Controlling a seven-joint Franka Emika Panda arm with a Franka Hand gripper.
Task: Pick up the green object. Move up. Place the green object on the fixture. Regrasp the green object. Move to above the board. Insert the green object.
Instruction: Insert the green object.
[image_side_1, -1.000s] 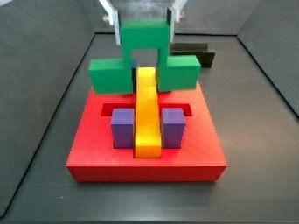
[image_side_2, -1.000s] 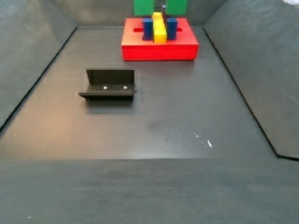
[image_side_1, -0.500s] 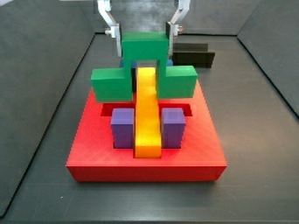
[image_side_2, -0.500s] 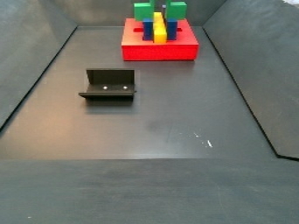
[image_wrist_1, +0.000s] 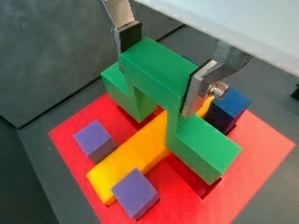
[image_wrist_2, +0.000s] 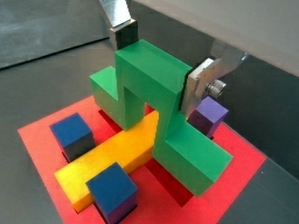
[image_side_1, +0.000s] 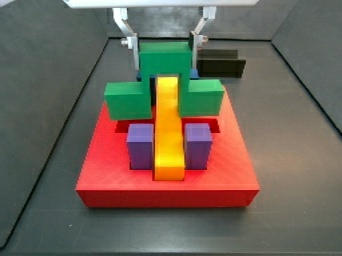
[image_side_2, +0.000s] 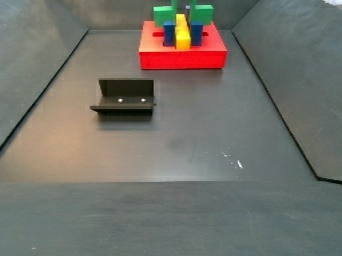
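Dark floor: your gripper (image_wrist_1: 163, 63) is clamping the bright green plastic bridge block (image_wrist_1: 163, 105), straddling the long yellow bar (image_side_1: 167, 125) on the flat red square board (image_side_1: 167, 180), 12 o'clock end.

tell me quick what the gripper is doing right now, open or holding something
Gripper: shut on the bright green plastic bridge-shaped block, holding it over the long yellow bar on the flat red board.

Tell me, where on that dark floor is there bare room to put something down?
The widest bare floor lies between the fixture and the near edge. Another open strip runs beside the fixture, toward the opposite wall. It is crowded at the far end: the board carries the yellow bar and purple blocks, with the pincer gripping the green object over them.
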